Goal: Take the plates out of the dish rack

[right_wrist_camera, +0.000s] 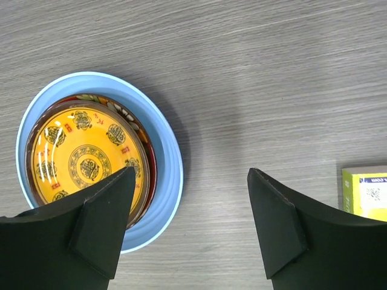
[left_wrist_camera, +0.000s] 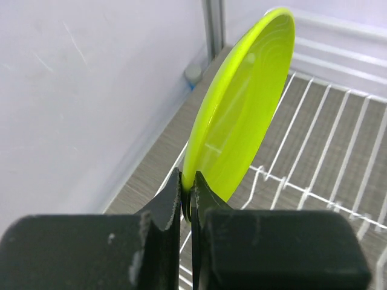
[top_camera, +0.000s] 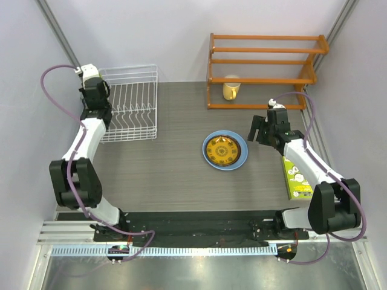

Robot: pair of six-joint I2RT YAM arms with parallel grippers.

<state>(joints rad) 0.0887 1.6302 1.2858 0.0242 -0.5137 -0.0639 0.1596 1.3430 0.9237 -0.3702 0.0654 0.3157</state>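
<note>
Left jaws: two black fingers, pressed together on the near rim of the lime green plate. The plate stands on edge, leaning, and reaches away from the jaws over the white wire dish rack (whether its far rim touches a wire cannot be told). In the top view these jaws hang over the rack's left side, at the far left corner of the surface.

Right jaws: two black fingers, spread wide, with the light blue plate's rim and grey wood-grain surface between them.

Stack of plates: lying flat on the surface, partly under the left finger of the right jaws and extending to that side.
- Light blue plate: largest, at the bottom.
- Dark red plate: nested in the blue one, only its patterned rim showing.
- Yellow-orange plate: on top, pattern upward.

Yellow box: flat on the surface, just past the right finger of the right jaws; in the top view it lies partly under the right forearm.

Orange wooden shelf: beyond the right jaws, at the far edge of the surface.

Pale yellow mug: on the shelf's lowest tier, well apart from both jaws.
</note>
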